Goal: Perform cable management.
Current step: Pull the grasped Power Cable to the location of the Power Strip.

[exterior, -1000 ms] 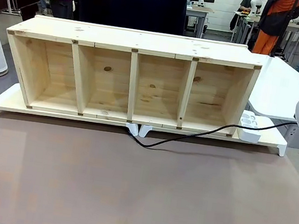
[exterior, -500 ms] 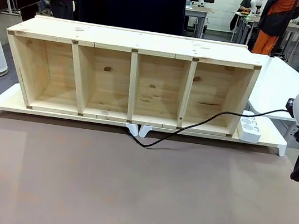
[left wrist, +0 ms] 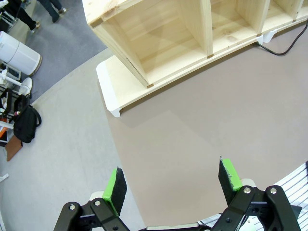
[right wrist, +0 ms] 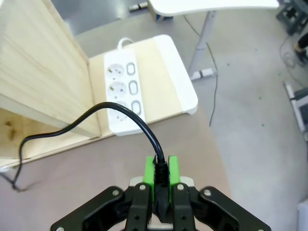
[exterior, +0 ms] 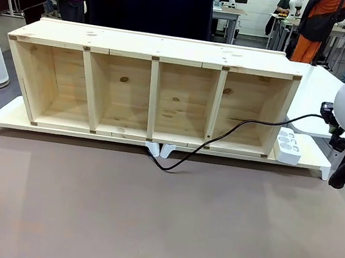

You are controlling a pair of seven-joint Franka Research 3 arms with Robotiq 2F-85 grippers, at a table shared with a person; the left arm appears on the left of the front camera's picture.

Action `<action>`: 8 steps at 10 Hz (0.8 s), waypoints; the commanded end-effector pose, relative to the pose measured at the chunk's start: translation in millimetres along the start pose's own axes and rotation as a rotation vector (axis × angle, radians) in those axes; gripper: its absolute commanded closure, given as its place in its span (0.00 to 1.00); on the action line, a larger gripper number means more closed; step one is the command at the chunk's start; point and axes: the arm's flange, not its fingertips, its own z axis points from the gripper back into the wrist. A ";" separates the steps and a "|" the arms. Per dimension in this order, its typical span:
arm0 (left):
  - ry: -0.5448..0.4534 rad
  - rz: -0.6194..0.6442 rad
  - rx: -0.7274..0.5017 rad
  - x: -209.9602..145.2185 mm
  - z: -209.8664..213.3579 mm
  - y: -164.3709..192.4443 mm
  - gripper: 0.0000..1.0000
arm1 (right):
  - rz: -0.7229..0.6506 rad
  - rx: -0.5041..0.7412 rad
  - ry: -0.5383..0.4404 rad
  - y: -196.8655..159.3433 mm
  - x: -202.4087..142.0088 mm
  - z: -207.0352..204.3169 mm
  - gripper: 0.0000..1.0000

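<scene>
Right arm's fingers clench the black cable by its plug end, raised over the white power strip beside the wooden shelf, probably for rerouting; left fingers hang released, empty.

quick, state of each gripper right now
left gripper: open, holding nothing
right gripper: closed on the cable

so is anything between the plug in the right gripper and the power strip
Nothing foreign. The right gripper holds the plug facing away from the power strip; only the cable's own slack arcs across the strip's nearest socket.
</scene>
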 end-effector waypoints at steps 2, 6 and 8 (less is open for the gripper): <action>-0.001 0.002 -0.001 -0.3 0.1 0.8 0.00 | 0.082 -0.029 -0.054 17.0 24.9 -15.6 0.85; -0.001 0.002 -0.001 -0.3 0.1 0.8 0.00 | 0.130 -0.026 -0.143 26.3 52.2 -32.5 0.85; -0.001 0.002 -0.001 -0.3 0.1 0.8 0.00 | 0.124 -0.019 -0.151 31.1 64.7 -42.7 0.85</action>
